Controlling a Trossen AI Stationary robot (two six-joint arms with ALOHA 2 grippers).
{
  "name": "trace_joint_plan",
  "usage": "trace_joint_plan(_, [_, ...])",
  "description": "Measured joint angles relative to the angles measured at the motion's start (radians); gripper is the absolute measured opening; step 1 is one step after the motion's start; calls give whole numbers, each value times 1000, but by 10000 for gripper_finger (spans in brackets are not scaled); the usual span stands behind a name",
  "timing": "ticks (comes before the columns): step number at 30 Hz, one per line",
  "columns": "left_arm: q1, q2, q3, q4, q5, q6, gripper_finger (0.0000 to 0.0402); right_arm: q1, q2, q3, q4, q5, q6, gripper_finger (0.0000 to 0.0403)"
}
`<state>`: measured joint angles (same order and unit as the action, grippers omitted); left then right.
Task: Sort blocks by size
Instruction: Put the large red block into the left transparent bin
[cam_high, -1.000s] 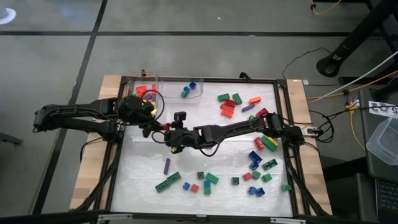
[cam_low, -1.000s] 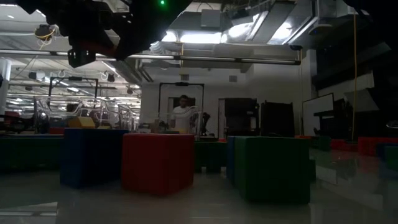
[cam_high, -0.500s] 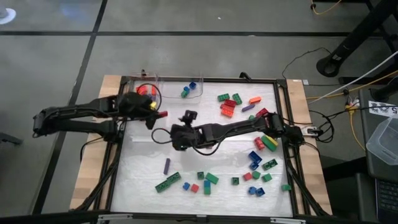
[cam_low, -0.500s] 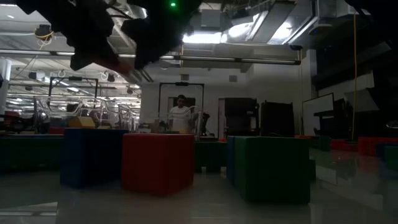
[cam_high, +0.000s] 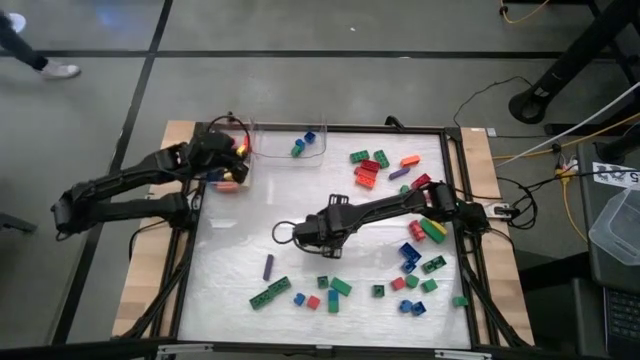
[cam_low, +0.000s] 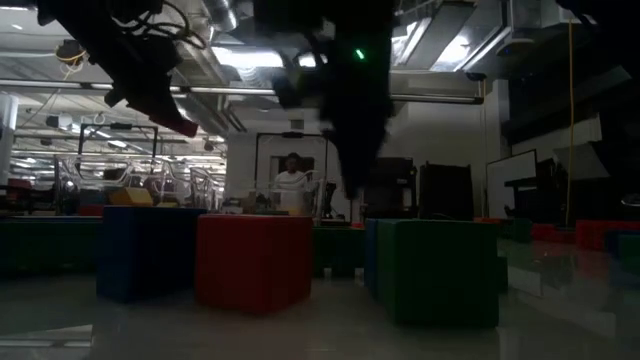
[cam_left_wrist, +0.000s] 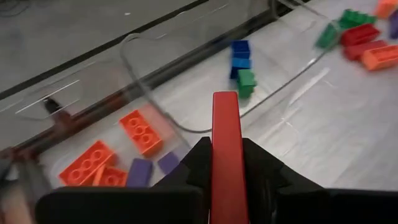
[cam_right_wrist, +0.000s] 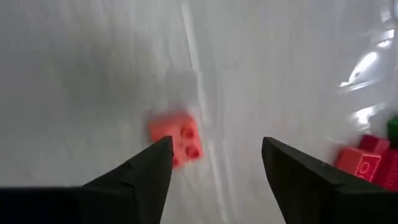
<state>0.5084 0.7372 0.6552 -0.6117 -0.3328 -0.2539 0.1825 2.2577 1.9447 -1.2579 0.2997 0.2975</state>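
My left gripper is shut on a long red block above a clear container at the mat's far left corner; orange blocks and purple ones lie inside. A second clear container beside it holds blue and green blocks. My right gripper stands open, pointing down over the middle of the white mat. A small red square block lies flat on the mat below it, closer to one finger. In the low view the red block shows high at the left. My left gripper pinches the long red block between its two fingers by its rear end. The block lies along the fingers and sticks out past their tips. The fingers slant down toward the right. The block is lifted clear above the container.
Loose blocks lie scattered over the mat's right half and near edge, with a long green one and a purple one at the near left. A dark frame borders the mat. A person stands far behind.
The long red block has gone off with my left gripper, from the mat's middle, beside my right gripper, toward the far left corner, over the clear container. My right gripper has tipped from near level to pointing down, sinking and shifting toward the near right.
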Motion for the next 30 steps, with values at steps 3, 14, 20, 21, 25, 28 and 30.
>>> trace_joint_plan(3, [29,0,0,-26,0,0,50,0,0,-38,5,-25,-73,243])
trace_joint_plan(14, [58,0,0,-67,2,4,50,-14,0,-108,103,-93,-149,243])
trace_joint_plan(20, [58,0,0,-67,-23,26,45,-50,0,-158,172,-127,-148,243])
trace_joint_plan(21, [58,0,1,-68,-44,19,46,-55,0,-160,174,-138,-148,242])
trace_joint_plan(25, [58,2,1,-92,-155,-30,62,-68,0,-165,172,-188,-147,218])
trace_joint_plan(28, [58,3,1,-117,-206,-46,72,-72,0,-165,180,-200,-149,179])
trace_joint_plan(30, [58,3,1,-123,-210,-50,77,-72,0,-165,188,-213,-150,149])
